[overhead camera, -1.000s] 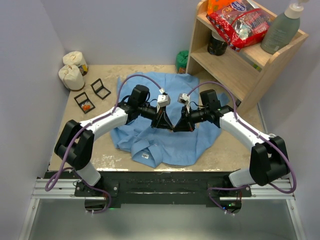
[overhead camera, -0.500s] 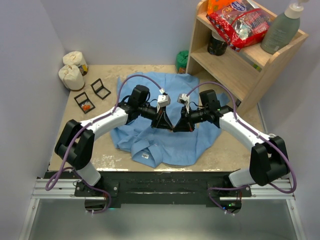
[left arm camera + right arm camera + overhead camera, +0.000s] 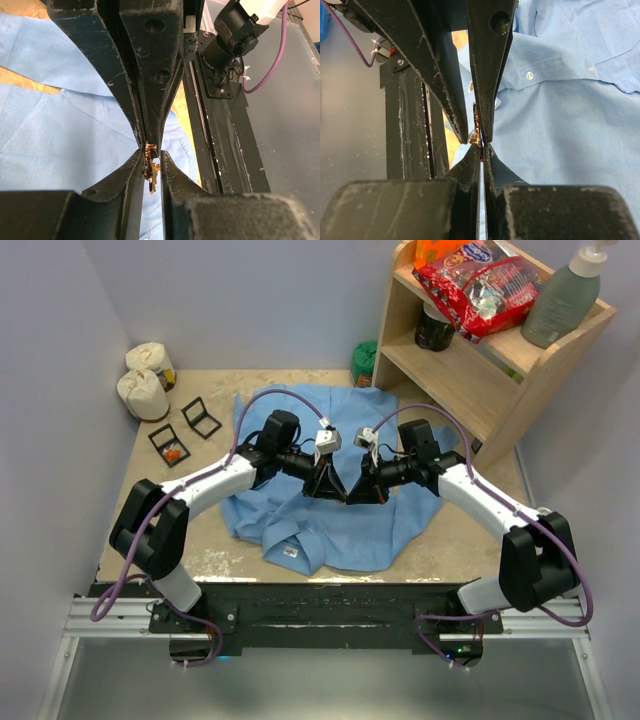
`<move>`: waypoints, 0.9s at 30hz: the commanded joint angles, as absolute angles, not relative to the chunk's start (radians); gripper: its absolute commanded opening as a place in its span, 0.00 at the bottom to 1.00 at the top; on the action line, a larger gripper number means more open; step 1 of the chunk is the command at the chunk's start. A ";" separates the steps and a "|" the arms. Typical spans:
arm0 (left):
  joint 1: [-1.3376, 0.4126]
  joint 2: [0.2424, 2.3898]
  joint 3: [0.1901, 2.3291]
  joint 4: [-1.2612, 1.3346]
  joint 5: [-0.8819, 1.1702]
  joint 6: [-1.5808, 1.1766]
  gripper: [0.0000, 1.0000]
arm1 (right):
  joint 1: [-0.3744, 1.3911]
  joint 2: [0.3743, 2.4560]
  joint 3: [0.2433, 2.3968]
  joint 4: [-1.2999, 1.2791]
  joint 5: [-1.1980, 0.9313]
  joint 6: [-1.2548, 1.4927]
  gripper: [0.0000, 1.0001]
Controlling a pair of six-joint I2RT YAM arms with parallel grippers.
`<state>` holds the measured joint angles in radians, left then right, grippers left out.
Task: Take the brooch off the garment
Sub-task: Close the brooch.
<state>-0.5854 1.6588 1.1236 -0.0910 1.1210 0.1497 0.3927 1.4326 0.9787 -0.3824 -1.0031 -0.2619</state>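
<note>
1. Table (image 3: 440,540): it carries the garment (image 3: 350,540), a light-blue button-up shirt spread flat across the middle, collar toward the arm bases. Both arms reach in over it and meet above its centre.
2. Garment, handling: soft, limp cloth. In my judgement it will lift and tent with anything pinned to it, so it needs holding down just beside the pin, not at a far edge.
3. Left gripper (image 3: 151,156): jaws stand slightly apart with the brooch in the gap. I cannot tell whether the pads actually press on it.
4. Right gripper (image 3: 480,146): jaws pressed together, tips nipping the upper edge of the brooch, head-on to the left gripper's tips.
5. Brooch (image 3: 151,172): a small gold-coloured piece, held edge-on between the two sets of fingertips, above the shirt's midsection. I cannot make out whether its pin passes through the cloth.
6. Brooch, handling: judged light, stiff, smooth metal, likely slippery between hard tips, with fine detail that could bend. Best taken across the solid body, not the pin or clasp, and drawn along the pin's line to spare the cloth.
</note>
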 commanded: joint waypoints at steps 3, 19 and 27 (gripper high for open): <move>-0.586 1.606 1.180 -0.081 1.184 0.170 0.29 | 0.399 1.405 1.005 -0.385 -0.956 -0.270 0.00; -0.517 1.535 1.138 -0.163 1.158 0.271 0.36 | 0.397 1.373 1.015 -0.405 -0.937 -0.285 0.00; -0.537 1.575 1.143 -0.176 1.106 0.285 0.38 | 0.399 1.356 1.014 -0.407 -0.934 -0.288 0.00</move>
